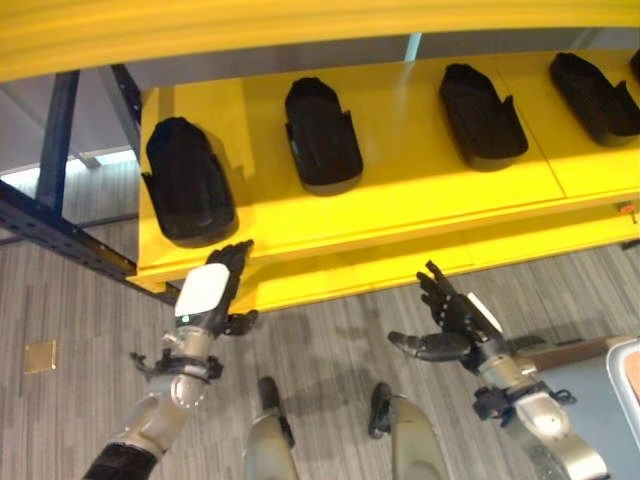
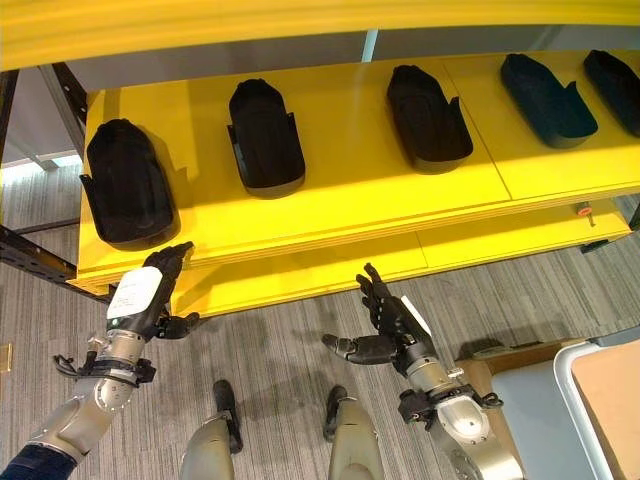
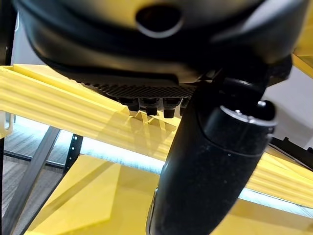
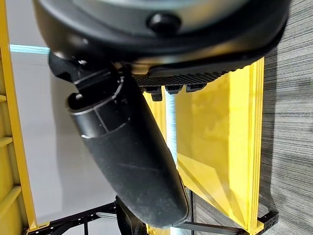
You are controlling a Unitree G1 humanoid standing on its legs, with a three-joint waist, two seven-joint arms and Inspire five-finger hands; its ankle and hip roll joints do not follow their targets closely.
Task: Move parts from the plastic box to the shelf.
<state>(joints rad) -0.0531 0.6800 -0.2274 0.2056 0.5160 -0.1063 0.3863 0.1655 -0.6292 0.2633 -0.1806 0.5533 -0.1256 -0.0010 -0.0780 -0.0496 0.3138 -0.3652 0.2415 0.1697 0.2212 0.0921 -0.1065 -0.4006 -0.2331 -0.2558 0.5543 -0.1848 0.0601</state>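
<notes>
Grey carpet floor (image 1: pixel 330 350) lies beneath yellow shelf (image 1: pixel 420 180) bearing black parts (image 1: pixel 322 135).

Grey striped carpet floor (image 1: pixel 330 350). Dark blue steel frame (image 1: pixel 55 140) at left, upright plus diagonal rail. Pale grey wall (image 1: pixel 300 62) behind. Small tan square plate (image 1: pixel 40 356) set in floor. Light strip low at left.
</notes>
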